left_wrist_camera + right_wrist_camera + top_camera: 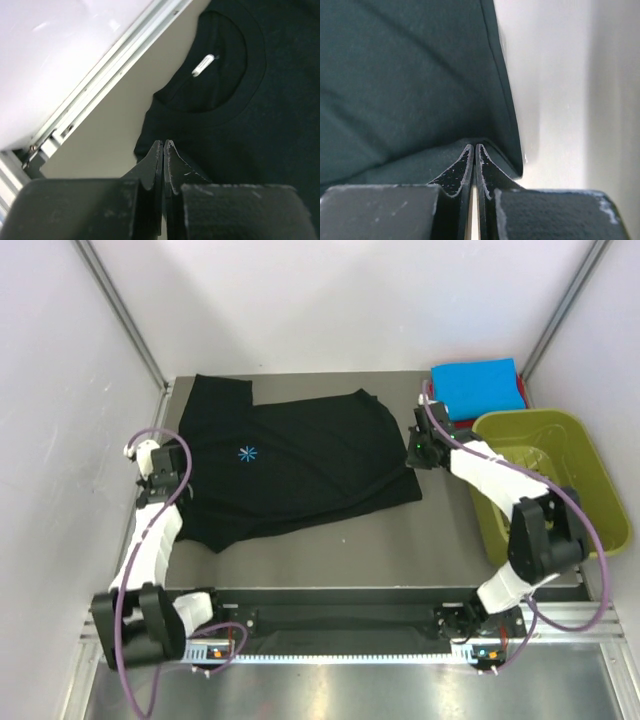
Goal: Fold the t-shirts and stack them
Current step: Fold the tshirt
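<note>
The large black t-shirt (300, 460) lies spread on the table, its light-blue starburst print (247, 452) facing up. My left gripper (176, 488) is at its left edge; in the left wrist view the jaws (163, 142) are shut on the cloth's (260, 125) shoulder edge, with the collar (252, 85) and its white label (204, 65) just ahead. At the shirt's right edge, my right gripper (416, 442) (475, 146) is shut on a raised fold of the black cloth (395, 75). The folded bright blue t-shirt (478, 387) rests on a red one (463, 423) at the back right.
An olive-green plastic basket (590, 475) stands at the right, beside the right arm. White walls with metal rails (100, 95) close in the table on the left, back and right. Bare table (400, 550) runs along the front of the shirt.
</note>
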### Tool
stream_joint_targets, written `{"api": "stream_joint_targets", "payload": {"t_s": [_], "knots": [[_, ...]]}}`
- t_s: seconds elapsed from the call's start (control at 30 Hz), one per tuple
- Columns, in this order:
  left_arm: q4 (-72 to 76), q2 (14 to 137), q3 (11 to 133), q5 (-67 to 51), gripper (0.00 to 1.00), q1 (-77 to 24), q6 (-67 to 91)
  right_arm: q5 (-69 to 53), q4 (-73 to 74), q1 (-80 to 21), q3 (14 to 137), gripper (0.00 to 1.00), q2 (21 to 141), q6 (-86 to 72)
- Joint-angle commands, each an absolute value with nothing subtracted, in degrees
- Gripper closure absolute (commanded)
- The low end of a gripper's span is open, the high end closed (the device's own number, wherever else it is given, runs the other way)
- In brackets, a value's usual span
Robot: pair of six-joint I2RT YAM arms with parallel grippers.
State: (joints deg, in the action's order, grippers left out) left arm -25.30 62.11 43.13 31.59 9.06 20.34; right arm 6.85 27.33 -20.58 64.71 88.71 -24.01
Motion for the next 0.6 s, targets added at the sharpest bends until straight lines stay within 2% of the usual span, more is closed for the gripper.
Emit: {"api": "stream_joint_targets", "payload": {"t_s": [0.0, 0.33, 0.57], "knots": [[-19.33, 68.36, 49.47, 30.33, 1.0, 8.97, 17.67, 8.96, 26.98, -20.83, 71.26, 1.0, 94.72, -21.71], [-17.66, 85.32, 60.71, 32.34, 1.0, 9.05, 17.4, 12.13, 26.81, -19.43, 74.88, 1.0, 101.69, -20.66], [-18.1, 91.75, 66.88, 32.52, 1.0, 9.14, 16.88, 12.74, 26.02, -18.81, 77.08, 1.0, 103.44, -18.81]]}}
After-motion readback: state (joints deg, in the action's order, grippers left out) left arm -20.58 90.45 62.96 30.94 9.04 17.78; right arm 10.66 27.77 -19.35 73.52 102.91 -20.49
